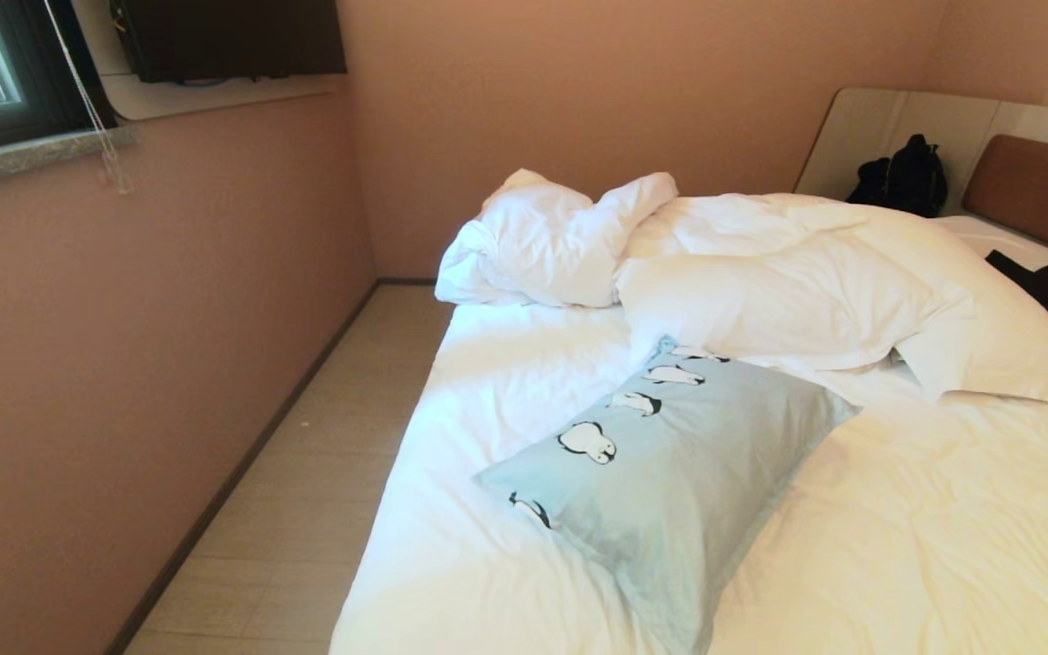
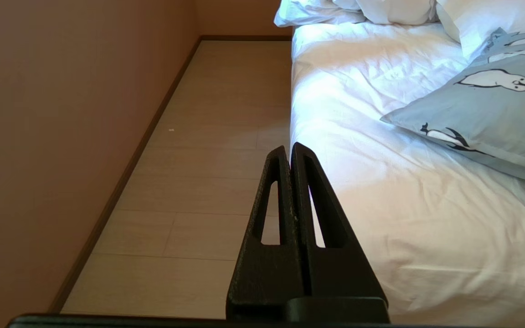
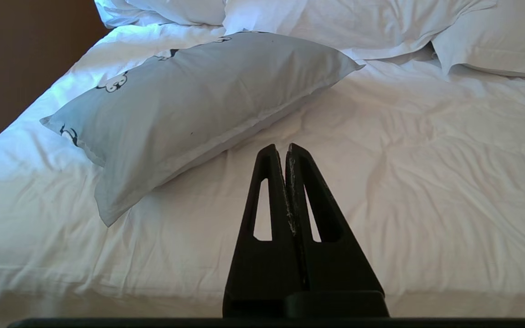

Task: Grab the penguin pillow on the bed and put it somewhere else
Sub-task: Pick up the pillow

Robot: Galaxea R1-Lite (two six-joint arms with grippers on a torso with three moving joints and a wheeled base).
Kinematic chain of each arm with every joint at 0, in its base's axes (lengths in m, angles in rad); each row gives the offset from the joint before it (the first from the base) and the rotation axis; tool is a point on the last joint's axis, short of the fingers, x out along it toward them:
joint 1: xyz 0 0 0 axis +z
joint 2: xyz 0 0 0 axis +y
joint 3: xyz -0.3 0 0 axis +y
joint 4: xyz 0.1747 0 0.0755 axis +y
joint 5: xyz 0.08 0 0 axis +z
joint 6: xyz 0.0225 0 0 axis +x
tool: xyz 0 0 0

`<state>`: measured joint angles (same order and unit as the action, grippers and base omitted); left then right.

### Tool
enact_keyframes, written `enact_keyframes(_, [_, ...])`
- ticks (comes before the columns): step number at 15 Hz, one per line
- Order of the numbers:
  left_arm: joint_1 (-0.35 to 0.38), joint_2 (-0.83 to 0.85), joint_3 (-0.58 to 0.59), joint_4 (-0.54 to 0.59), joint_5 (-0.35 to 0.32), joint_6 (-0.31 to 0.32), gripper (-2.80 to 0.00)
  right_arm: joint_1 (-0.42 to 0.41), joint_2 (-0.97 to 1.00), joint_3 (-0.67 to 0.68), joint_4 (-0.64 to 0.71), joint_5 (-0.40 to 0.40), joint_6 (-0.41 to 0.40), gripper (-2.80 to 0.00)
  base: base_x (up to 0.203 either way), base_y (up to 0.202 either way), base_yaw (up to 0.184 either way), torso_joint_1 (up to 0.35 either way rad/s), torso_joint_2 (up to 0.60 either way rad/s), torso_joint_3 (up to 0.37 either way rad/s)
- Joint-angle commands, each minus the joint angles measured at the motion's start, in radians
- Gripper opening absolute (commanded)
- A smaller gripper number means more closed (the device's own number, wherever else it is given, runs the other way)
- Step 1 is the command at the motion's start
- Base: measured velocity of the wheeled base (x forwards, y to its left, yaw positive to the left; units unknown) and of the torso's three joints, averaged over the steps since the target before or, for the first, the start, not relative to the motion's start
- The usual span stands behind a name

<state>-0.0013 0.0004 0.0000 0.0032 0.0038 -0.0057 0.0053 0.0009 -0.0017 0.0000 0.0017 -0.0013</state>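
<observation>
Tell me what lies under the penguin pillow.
The penguin pillow lies on the bed's white sheet; its far end is up against the rumpled duvet. Anything beneath the pillow itself is hidden.

Both the left gripper (image 2: 290, 148) and right gripper (image 3: 286, 149) are matte black wedges (slotted triangular cut-outs).

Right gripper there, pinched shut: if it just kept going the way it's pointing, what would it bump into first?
Probably the bed: the right gripper aims at bare white sheet just beside the penguin pillow. Depth is hard to judge.
</observation>
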Motion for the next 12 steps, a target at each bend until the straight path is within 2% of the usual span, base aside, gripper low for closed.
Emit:
enact_keyframes(1, [0.000, 0.000, 0.002, 0.000, -0.001, 0.000, -2.80, 0.001, 0.002, 0.000, 0.000, 0.001, -0.005, -2.80, 0.000, 0.000, 0.000, 0.000, 0.00, 0.000])
enact_keyframes(10, [0.001, 0.000, 0.002, 0.000, 0.001, 0.000, -2.80, 0.001, 0.001, -0.008, 0.014, -0.002, -0.016, -2.80, 0.000, 0.000, 0.000, 0.000, 0.00, 0.000])
enact_keyframes(12, [0.000, 0.000, 0.002, 0.000, -0.001, 0.000, -2.80, 0.001, 0.003, -0.048, 0.044, 0.003, -0.031, -2.80, 0.000, 0.000, 0.000, 0.000, 0.00, 0.000])
